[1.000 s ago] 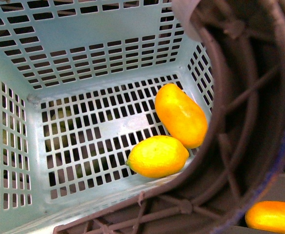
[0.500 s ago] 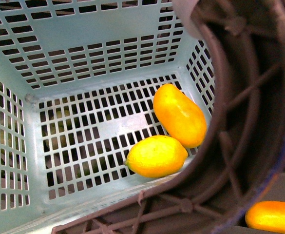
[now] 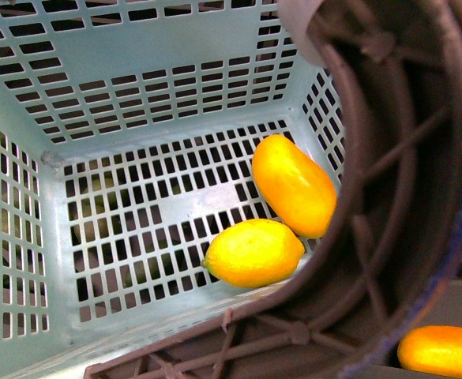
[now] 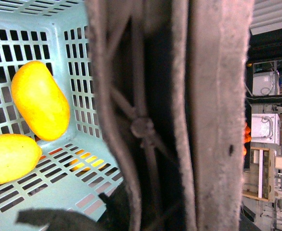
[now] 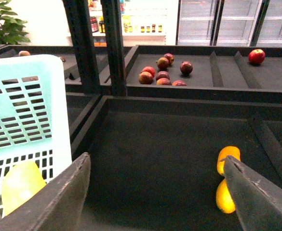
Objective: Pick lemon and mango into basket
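Right gripper hangs open and empty, its two dark fingers spread wide over the bare floor of a dark produce bin. Left gripper: dark fingers visible at the bottom of its wrist view, but its state cannot be told; its wrist camera sits tight against the brown handle.

Lemon lies on the slotted floor of the basket, near the front edge toward the right-hand corner. Mango lies just behind it against the right wall, the two fruits touching or nearly so. Both named fruits appear to be in; the task looks essentially done.

Step in hand, as judged: clear the arms away without disturbing the load. Best done by keeping the right gripper open and drawing it back above the bin floor, away from the basket wall that stands just beside one finger.

Edges and room:
- Basket wall close on one side of the right gripper; a sideways swing that way risks a knock.
- Two orange-yellow fruits lie near the other finger; avoid sweeping low there.
- Bin rim and dark upright posts stand beyond; open floor lies between.
- Another orange-yellow fruit sits outside the basket, past the handle.
- Handle crowds the front view; space under it cannot be read.
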Controlling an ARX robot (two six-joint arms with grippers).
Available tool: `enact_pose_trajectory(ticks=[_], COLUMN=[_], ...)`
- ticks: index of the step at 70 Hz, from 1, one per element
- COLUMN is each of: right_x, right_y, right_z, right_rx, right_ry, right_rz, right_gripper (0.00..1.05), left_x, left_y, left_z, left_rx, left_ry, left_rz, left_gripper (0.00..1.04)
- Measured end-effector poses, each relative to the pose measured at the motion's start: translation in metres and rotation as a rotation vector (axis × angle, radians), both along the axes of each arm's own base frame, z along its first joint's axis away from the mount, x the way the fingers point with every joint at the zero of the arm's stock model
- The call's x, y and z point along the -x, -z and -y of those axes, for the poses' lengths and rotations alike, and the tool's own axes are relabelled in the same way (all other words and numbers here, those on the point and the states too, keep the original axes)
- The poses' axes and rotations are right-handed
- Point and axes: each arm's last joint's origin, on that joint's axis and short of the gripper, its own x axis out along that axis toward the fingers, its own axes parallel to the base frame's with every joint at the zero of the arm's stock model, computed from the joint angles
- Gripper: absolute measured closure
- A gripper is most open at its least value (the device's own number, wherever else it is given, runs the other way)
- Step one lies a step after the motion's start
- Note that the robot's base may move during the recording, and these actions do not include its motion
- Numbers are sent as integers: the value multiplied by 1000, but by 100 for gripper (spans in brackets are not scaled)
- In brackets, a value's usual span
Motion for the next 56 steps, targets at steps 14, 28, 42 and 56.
enact_pose_trajectory(ticks=[14,28,42,56], right_x=[0,0,0,0], right_y=[0,0,0,0], right_z=[0,0,0,0], right_rx=[0,0,0,0], right_ry=[1,2,0,2], right_rz=[0,0,-2,2], right_gripper=[9,9,9,9], left_x=[0,2,1,0], left_y=[0,0,0,0], left_z=[0,3,2,0], left_rx=[1,15,3,-3], left_ry=[-1,28,4,-1], left_rz=[-1,-14,-4,1], left_gripper=[91,91,91,91])
